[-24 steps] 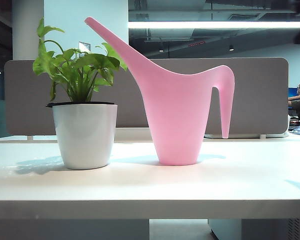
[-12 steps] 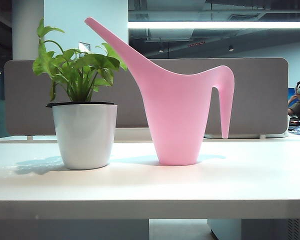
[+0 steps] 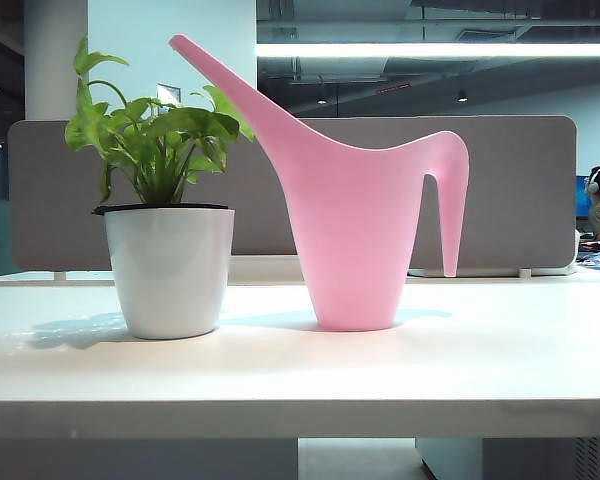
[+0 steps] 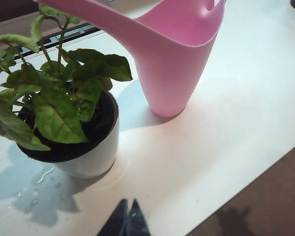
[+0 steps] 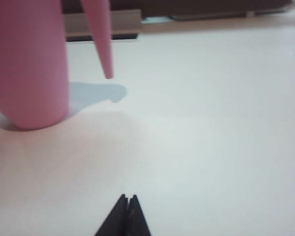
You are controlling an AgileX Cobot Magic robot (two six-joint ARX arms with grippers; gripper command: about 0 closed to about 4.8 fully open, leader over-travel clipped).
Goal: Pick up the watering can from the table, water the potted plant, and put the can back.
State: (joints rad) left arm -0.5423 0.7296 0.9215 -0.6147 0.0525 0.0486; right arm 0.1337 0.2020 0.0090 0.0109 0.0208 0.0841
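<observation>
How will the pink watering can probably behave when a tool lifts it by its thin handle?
The watering can looks like smooth, rigid plastic, so it should keep its shape but may slip between fingers. Its base is narrower than its top, and the long spout reaches over toward the potted plant, so it may tip that way. Water drops on the table suggest it holds water, hence extra weight.

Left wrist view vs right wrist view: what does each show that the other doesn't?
Only the left wrist view: the potted plant, water drops on the table beside the pot, the watering can seen into its open top, and the shut left gripper.
Only the right wrist view: the tip of the can's handle hanging clear of the table, and the shut right gripper, empty.
Both: the pink can standing on the white table.
</observation>
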